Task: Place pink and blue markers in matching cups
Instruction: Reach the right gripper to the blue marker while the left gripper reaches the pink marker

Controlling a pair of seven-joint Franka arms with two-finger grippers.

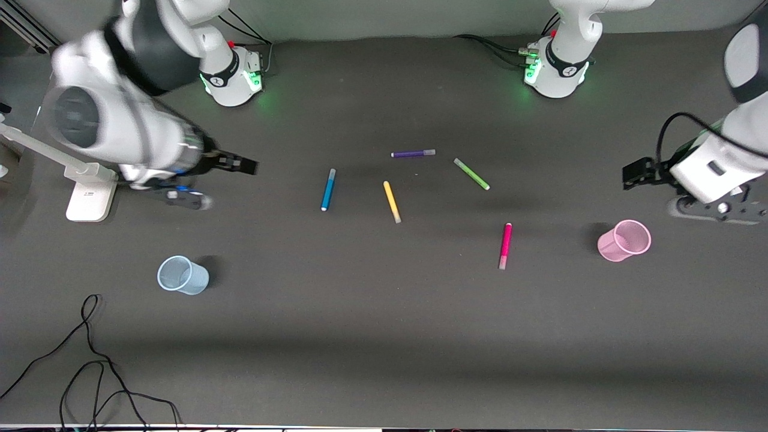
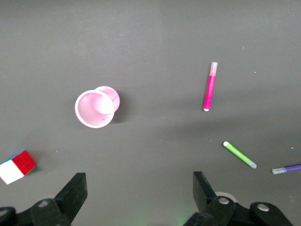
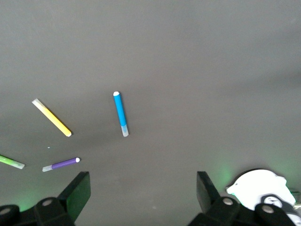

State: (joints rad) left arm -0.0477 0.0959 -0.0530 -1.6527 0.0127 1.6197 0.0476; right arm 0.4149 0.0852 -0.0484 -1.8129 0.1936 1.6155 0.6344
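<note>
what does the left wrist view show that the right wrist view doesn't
Only the left wrist view shows the pink cup, the pink marker, a red, white and blue cube and the left end effector, open. Only the right wrist view shows the blue marker, the yellow marker and the right end effector, open. Both show the green marker and the purple marker.

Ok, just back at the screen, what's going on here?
Nothing is picked up yet. The left gripper hangs open over the table's left-arm end above the pink cup; the right gripper hangs open at the other end. The pink marker and blue marker lie flat mid-table, and the blue cup holds nothing.
</note>
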